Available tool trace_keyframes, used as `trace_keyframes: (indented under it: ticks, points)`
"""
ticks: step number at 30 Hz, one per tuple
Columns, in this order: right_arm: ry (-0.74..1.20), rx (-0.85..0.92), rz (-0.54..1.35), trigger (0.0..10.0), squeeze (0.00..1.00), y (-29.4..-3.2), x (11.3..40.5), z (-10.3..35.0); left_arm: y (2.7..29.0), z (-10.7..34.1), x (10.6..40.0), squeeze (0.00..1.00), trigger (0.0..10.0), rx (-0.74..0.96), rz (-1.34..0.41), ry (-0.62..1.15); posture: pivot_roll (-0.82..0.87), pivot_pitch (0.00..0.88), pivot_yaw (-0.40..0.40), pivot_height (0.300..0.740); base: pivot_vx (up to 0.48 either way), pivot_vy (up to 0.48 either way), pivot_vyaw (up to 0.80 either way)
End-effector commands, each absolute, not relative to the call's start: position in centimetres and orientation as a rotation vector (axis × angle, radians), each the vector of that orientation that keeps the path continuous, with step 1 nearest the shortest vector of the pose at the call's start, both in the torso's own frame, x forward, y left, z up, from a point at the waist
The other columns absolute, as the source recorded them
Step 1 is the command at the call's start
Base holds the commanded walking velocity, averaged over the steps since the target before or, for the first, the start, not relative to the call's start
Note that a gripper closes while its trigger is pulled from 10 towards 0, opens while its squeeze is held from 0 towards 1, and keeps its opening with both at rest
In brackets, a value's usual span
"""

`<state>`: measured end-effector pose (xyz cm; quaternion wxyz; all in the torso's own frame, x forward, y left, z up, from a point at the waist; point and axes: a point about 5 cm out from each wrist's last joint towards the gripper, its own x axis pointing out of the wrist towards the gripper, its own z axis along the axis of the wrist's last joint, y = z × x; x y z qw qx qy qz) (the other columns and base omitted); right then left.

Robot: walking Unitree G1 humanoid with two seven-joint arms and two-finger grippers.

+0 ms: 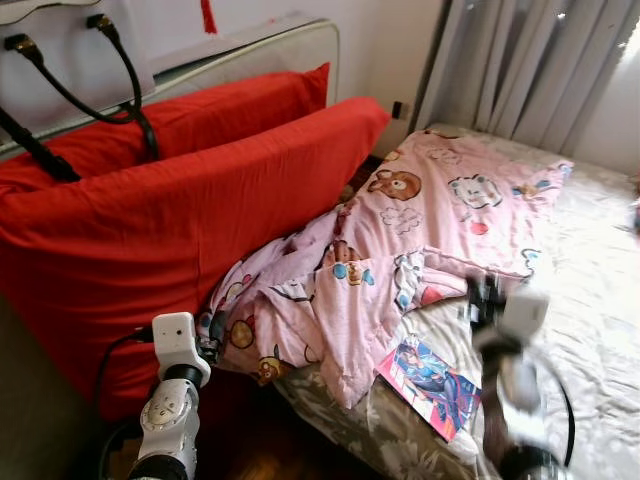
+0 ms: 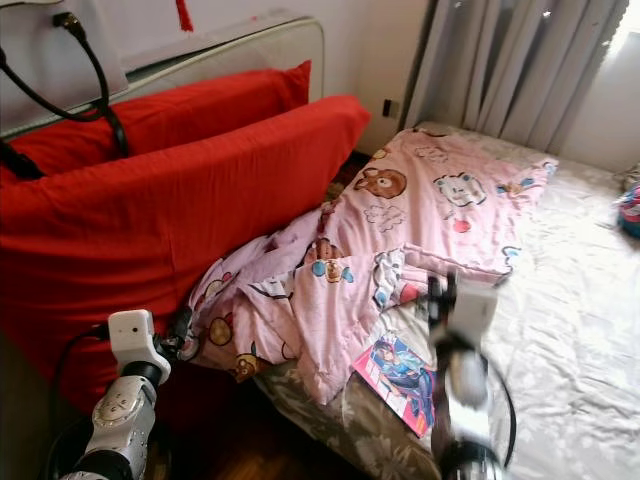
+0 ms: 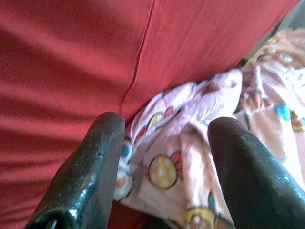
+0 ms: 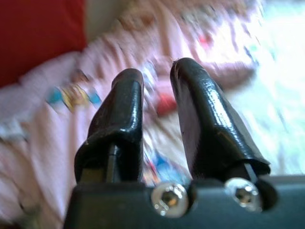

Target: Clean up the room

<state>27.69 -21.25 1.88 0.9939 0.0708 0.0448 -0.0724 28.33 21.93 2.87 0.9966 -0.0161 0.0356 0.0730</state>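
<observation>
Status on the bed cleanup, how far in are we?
Early. Nothing looks done: the pink cartoon-print quilt lies crumpled, spilling off the bed edge against the red cushions, and a colourful comic book lies on the pale floral bedsheet. In hand: left tool open, at the quilt's hanging corner; right tool open, empty, blurred, above the comic. Left: quilt and comic.

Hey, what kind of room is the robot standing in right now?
Most likely a bedroom: a bed with a rumpled pink cartoon blanket, big red pillows leaning at its head, and grey curtains behind.
</observation>
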Motion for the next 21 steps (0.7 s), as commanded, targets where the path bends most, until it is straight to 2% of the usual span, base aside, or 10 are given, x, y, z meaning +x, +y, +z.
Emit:
trace_keyframes:
  ticks: [1, 10, 17, 21]
  points:
    - [0.052, 0.127, -0.147, 10.0, 0.0, -21.5, 28.0, 2.6, 21.7, 2.9, 28.3, 0.0, 10.0, -0.032, 0.138, 0.054, -0.02, 0.0, -0.032, 0.74, 0.0, 0.0, 0.0]
    - [0.137, 0.116, -0.168, 10.0, 0.0, -21.7, 24.2, -0.2, 21.5, 1.3, 25.3, 0.0, 10.0, -0.012, 0.082, 0.082, -0.02, 0.0, -0.036, 0.74, 0.0, 0.0, 0.0]
    - [0.188, 0.111, -0.085, 10.0, 0.0, -21.3, 23.8, -0.7, 21.2, 0.5, 24.7, 0.0, 10.0, -0.002, -0.001, 0.14, 0.0, 0.0, -0.056, 0.74, 0.0, 0.0, 0.0]
    - [0.157, 0.085, -0.084, 10.0, 0.0, -21.6, 24.1, 0.0, 22.4, 0.9, 24.7, 0.0, 10.0, -0.005, 0.044, 0.131, 0.0, 0.0, -0.066, 0.74, 0.0, 0.0, 0.0]
